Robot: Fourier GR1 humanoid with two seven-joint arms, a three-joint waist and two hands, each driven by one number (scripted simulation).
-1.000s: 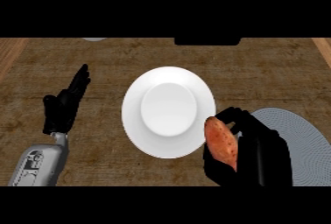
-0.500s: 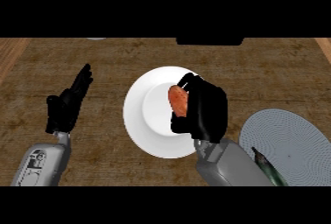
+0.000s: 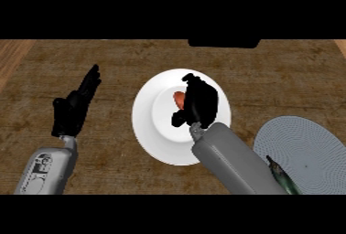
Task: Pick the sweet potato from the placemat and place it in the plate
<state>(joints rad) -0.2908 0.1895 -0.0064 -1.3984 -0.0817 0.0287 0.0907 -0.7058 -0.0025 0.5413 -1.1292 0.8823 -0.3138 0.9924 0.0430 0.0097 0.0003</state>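
Squarely over the plate [image 3: 152, 135], right hand [image 3: 201, 103] curls round sweet potato [image 3: 178, 99]; left hand [image 3: 73, 109] open, well apart.

From my station, the counter [image 3: 283, 68] reads as dark, matt wood with coarse grain. The plate [image 3: 152, 132] looks smooth, white and ceramic-like. At the counter's right edge, the placemat [image 3: 304, 146] shows fine woven ribbing. The left hand [image 3: 74, 109] and right hand [image 3: 199, 103] look matt black. The left forearm [image 3: 47, 171] and right forearm [image 3: 229, 160] look smooth grey, plastic or painted metal. The sweet potato [image 3: 179, 99] skin looks smooth.
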